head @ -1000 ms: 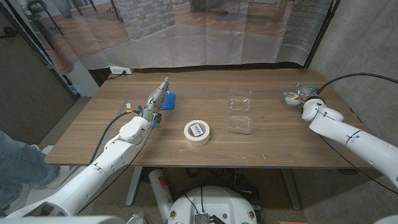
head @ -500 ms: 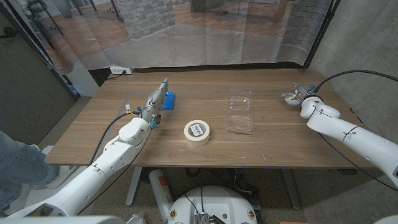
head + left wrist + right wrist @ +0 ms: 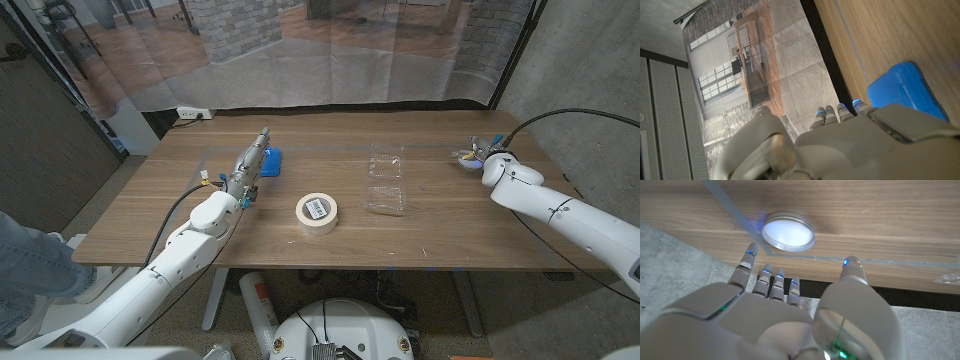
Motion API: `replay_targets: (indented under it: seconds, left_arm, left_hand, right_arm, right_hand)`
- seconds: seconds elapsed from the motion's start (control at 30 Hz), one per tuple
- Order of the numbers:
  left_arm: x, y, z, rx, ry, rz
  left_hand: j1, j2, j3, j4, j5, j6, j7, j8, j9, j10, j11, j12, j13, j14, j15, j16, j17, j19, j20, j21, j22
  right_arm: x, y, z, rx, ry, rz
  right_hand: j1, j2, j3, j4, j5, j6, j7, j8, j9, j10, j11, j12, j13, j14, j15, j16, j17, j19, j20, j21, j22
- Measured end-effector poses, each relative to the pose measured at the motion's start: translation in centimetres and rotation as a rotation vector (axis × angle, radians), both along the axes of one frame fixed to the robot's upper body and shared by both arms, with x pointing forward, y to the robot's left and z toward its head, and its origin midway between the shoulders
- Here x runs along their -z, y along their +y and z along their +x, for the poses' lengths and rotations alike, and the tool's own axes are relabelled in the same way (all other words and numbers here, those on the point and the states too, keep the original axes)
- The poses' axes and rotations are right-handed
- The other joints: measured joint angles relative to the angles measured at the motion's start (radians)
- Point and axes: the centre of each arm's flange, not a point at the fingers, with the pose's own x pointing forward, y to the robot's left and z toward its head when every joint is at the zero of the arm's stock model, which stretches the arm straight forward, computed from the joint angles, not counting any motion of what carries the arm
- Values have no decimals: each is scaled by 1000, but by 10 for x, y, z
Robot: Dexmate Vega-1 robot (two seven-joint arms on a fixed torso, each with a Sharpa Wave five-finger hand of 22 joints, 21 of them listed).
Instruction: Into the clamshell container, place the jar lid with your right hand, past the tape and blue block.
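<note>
My right hand (image 3: pixel 790 315), fingers apart and empty, hovers by the jar lid (image 3: pixel 789 231) at the tabletop's far right edge; clamshell container (image 3: pixel 386 181) unfilled.

Wooden table (image 3: pixel 440 225) bears: blue block (image 3: pixel 270 161) far left, tape roll (image 3: pixel 316 211) centre near, open clamshell container (image 3: pixel 386 179) right of centre, jar lid (image 3: pixel 467 159) far right

The right hand (image 3: pixel 790 320) reaches open fingers (image 3: pixel 751 255) toward the jar lid (image 3: pixel 789 231) on the table (image 3: pixel 865 210).
</note>
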Motion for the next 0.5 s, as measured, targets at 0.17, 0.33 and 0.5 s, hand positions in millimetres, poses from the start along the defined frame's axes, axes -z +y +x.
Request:
replay_targets:
  seconds: [0.17,0.33,0.5]
  left_arm:
    - [1,0,0,1,1,-1]
    - [2,0,0,1,1,-2]
    - [3,0,0,3,4,-2]
  left_hand:
    - [0,0,-4,4,0,0,0,0,0,0,0,0,0,0,0,0,0,0,0,0,0]
    - [0,0,-4,4,0,5,5,0,0,0,0,0,0,0,0,0,0,0,0,0,0]
    - [0,0,-7,1,0,5,5,0,0,0,0,0,0,0,0,0,0,0,0,0,0]
  right_arm:
    - [-2,0,1,5,19,-5]
    - [-3,-1,1,16,38,-8]
    - [-5,-3,3,27,65,-11]
  right_hand:
    - [0,0,0,0,3,4,7,0,0,0,0,0,0,14,-3,8,0,14,-1,-8,0]
    - [15,15,7,-2,4,4,7,0,0,3,-3,8,0,23,-5,8,0,32,-4,-8,0]
    - [20,20,7,-1,4,4,7,0,3,5,-5,8,3,25,-3,8,5,46,-4,-8,0]
